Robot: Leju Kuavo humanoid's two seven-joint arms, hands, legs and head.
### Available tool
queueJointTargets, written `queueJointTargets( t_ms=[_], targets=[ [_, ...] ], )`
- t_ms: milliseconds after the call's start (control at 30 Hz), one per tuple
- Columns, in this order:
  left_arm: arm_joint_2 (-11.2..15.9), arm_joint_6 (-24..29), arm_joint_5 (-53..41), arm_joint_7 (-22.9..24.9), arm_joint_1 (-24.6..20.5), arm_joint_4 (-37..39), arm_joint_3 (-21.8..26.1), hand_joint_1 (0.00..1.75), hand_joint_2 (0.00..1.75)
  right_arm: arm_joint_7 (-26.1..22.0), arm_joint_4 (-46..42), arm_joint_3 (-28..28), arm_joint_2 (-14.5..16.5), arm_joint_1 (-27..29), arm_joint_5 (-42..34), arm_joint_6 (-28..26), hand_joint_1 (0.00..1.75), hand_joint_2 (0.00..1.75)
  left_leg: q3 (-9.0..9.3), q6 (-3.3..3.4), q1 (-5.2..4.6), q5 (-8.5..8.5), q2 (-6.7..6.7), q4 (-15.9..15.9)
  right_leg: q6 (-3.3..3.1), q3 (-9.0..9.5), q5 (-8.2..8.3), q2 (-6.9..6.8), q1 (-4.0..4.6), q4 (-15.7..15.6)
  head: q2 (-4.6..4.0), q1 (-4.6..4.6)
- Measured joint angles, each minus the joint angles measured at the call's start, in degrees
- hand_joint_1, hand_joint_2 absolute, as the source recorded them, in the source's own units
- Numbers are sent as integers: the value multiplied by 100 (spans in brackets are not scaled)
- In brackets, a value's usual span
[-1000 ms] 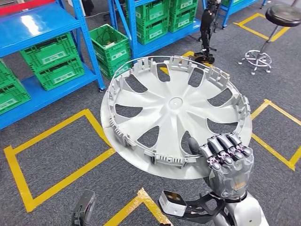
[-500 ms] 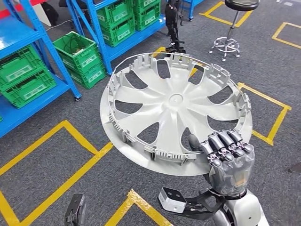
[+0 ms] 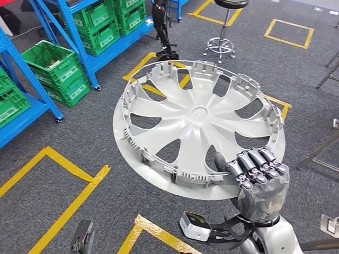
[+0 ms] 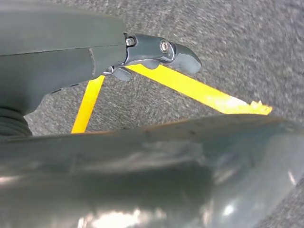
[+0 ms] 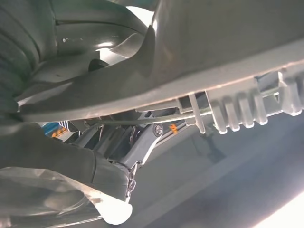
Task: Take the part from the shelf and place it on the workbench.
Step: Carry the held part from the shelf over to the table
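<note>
One silver wheel cover (image 3: 198, 127) is being held by the right hand (image 3: 259, 182) at its near rim, with the dark fingers (image 3: 256, 165) curled over the ribbed inner edge and the thumb under the plate. The part is being carried inner face up, roughly level and tilted slightly, above the grey carpeted floor (image 3: 100, 137); it is not being rested on any surface. In the right wrist view, the rim of the wheel cover (image 5: 229, 57) is being seen from close below, with the fingers (image 5: 143, 140) being pressed against its clips.

The left hand (image 3: 82, 239) is being held low at the near edge of the head view, well apart from the part. In the left wrist view one dark finger (image 4: 161, 50) is being seen stretched out over the floor, touching nothing; whether the left hand as a whole is spread or curled cannot be told.

Yellow floor tape (image 3: 60, 169) is being seen beneath and around the part. Blue shelving (image 3: 76, 37) with green crates (image 3: 56, 66) is being seen at the far left, well apart from the part. A black stool (image 3: 224, 26) is being seen at the far side, beyond the wheel cover.
</note>
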Motion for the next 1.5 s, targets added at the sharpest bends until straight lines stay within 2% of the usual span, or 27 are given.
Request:
queueJointTargets(
  t_ms=[33, 67, 133, 200, 233, 300, 367, 433, 500, 533, 600, 667, 733, 800, 833, 900, 967, 1033, 1067, 1100, 1167, 1233, 1267, 1333, 1400, 1467, 1500],
  targets=[
    [1, -6, 3, 2, 1, -1, 0, 0, 0, 1, 1, -1, 0, 10, 0, 0, 175, 175, 0, -2, -2, -3, 81, 1, 6, 0, 34, -20, -1, 42, 0, 2],
    [-1, -10, 3, 3, -4, -2, 0, 0, 0, 1, 1, -1, 0, 18, 0, 0, 175, 175, 4, -9, -2, -8, 150, 2, 4, 129, 168, -49, -1, -165, 0, 2],
    [-6, -16, 3, 3, -15, -7, 0, 0, 0, 1, 1, 0, 0, 21, 0, 0, 175, 175, 23, -40, -14, -30, 267, 7, -21, 606, 476, -250, 20, -979, 0, 4],
    [-7, -17, 3, 3, -18, -9, 0, 0, 0, 0, 1, 0, 2, 15, 0, 0, 175, 175, 35, -93, -49, -51, 358, 24, -89, 912, 585, -408, 54, -1502, 0, 2],
    [-5, -17, 3, 4, -18, -9, 0, 0, 0, 1, 0, -1, 3, 17, 0, 0, 175, 175, 40, -118, -64, -56, 404, 29, -127, 938, 565, -415, 74, -1554, 0, 2],
    [-5, -18, 3, 5, -23, -11, 0, 0, 0, 2, -1, -4, 5, 28, -1, 0, 175, 175, 54, -169, -60, -77, 477, 34, -200, 922, 591, -292, 67, -1561, 0, 7],
    [-3, -21, 3, 4, -30, -17, -1, 0, 0, 1, -1, -7, 7, 30, 0, 0, 175, 175, -12, -220, -37, -249, 290, 232, -268, 919, 620, -180, 42, -1581, 0, -10],
    [-3, -27, 2, 5, -15, -20, -2, 0, 0, 0, -1, -7, 14, 28, 1, 0, 175, 175, -298, -246, -24, -623, 2, 910, -315, 921, 636, -58, 31, -1589, 0, -37],
    [-3, -33, -6, 15, 21, -20, -2, 0, 0, 0, -1, -8, 20, 30, 2, 0, 175, 175, -634, -248, -27, -876, -84, 1627, -334, 922, 639, 87, 43, -1587, 0, -44],
    [0, -35, -20, 25, 34, -21, -2, 0, 0, 0, -1, -8, 20, 32, 2, 0, 175, 175, -696, -239, -28, -832, -96, 1724, -338, 925, 640, 168, 49, -1583, 0, -45],
    [4, -37, -55, 45, 45, -29, -2, 0, 0, 0, -1, -8, 21, 33, 2, 0, 175, 175, -523, -200, -29, -444, -151, 1251, -337, 936, 640, 329, 55, -1572, 0, -45],
    [13, -37, -92, 63, 53, -40, -4, 0, 0, 1, -1, -8, 29, 25, 2, 0, 175, 175, -211, -145, -17, -81, -380, 493, -317, 931, 641, 469, 52, -1551, 0, -39],
    [23, -31, -117, 76, 64, -54, -6, 0, 0, 2, -1, -7, 43, 9, 2, -1, 175, 175, -76, -116, -19, -15, -545, 141, -256, 870, 663, 592, 30, -1536, 0, -46],
    [24, -22, -131, 87, 74, -79, -7, 0, 0, 8, -1, -6, 52, 0, 2, -1, 175, 175, -67, -94, -31, -18, -478, 79, -171, 809, 701, 704, 6, -1552, 0, -56],
    [25, -21, -139, 91, 75, -97, -8, 0, 0, 11, -1, -4, 54, 2, 2, -1, 175, 175, -58, -67, -23, 5, -419, 45, -140, 776, 690, 656, 9, -1536, 0, -52],
    [31, -22, -160, 92, 74, -132, -10, 0, 0, 19, 0, 7, 55, -19, 1, -2, 175, 175, -38, -12, 1, 47, -284, -21, -94, 608, 506, 368, 25, -1252, 0, -9],
    [43, -26, -175, 98, 97, -146, -11, 0, 0, 39, 3, 28, 55, -50, 1, -2, 175, 175, -34, 15, -5, 53, -133, -36, -52, 265, 153, 67, 13, -540, 0, 27],
    [51, -31, -183, 106, 125, -149, -11, 0, 0, 69, 9, 42, 55, -58, 2, -2, 175, 175, -35, 17, -15, 45, 31, -33, -14, 19, -12, -10, -5, -1, 0, 27],
    [54, -34, -188, 108, 128, -154, -11, 0, 0, 82, 13, 42, 55, -57, 2, -1, 175, 175, -34, 10, -16, 39, 104, -31, -4, 48, 52, -28, -9, -28, 0, 29],
    [55, -37, -195, 109, 126, -161, -13, 0, 0, 92, 15, 43, 55, -57, 2, -1, 175, 175, -29, 0, -16, 32, 169, -28, -3, 197, 203, -61, -11, -282, 0, 28],
    [59, -40, -214, 113, 120, -183, -16, 0, 0, 105, 16, 49, 55, -67, 2, 0, 175, 175, -13, -42, -37, 6, 278, -17, -26, 669, 493, -284, 13, -1087, 0, 31],
    [68, -40, -232, 120, 119, -199, -19, 0, 0, 115, 16, 57, 55, -86, 2, -1, 175, 175, 2, -99, -72, -17, 371, 1, -96, 936, 576, -450, 52, -1543, 0, 21],
    [72, -40, -236, 123, 120, -205, -20, 0, 0, 122, 16, 59, 55, -92, 1, -2, 175, 175, 8, -126, -83, -22, 420, 4, -136, 950, 555, -446, 73, -1570, 0, 19],
    [73, -40, -238, 127, 117, -220, -21, 0, 0, 133, 16, 60, 55, -92, 1, -2, 175, 175, 27, -187, -66, -50, 491, 15, -212, 932, 581, -311, 65, -1582, 0, 15],
    [75, -42, -239, 128, 110, -236, -24, 0, 0, 138, 16, 62, 55, -98, 2, -2, 175, 175, -50, -237, -38, -243, 306, 250, -283, 942, 613, -190, 46, -1612, 0, -5],
    [74, -43, -239, 133, 125, -244, -30, 0, 0, 138, 17, 63, 55, -107, 3, -1, 175, 175, -353, -254, -26, -620, 17, 955, -327, 948, 625, -59, 42, -1621, 0, -35],
    [73, -43, -238, 139, 140, -245, -33, 0, 0, 138, 20, 64, 55, -108, 3, 0, 175, 175, -536, -255, -26, -774, -51, 1347, -339, 947, 626, 17, 50, -1619, 0, -44]
  ],
)
